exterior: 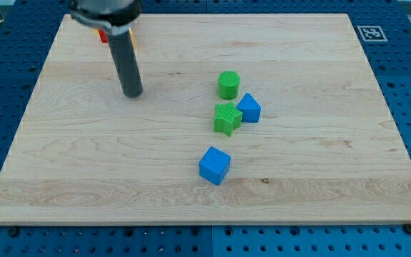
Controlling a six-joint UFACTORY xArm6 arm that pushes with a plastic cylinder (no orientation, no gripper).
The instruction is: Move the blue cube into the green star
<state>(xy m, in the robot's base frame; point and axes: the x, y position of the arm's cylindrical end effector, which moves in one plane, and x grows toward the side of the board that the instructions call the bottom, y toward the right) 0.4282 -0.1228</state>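
The blue cube lies on the wooden board below the middle of the view. The green star lies above it, a short gap apart. My tip is the lower end of the dark rod, well to the view's left of the star and up-left of the blue cube. It touches no block.
A green cylinder stands just above the star. A second blue block, triangular, touches the star's right side. A red and a yellow block show partly behind the rod at the top left. The board lies on a blue pegboard table.
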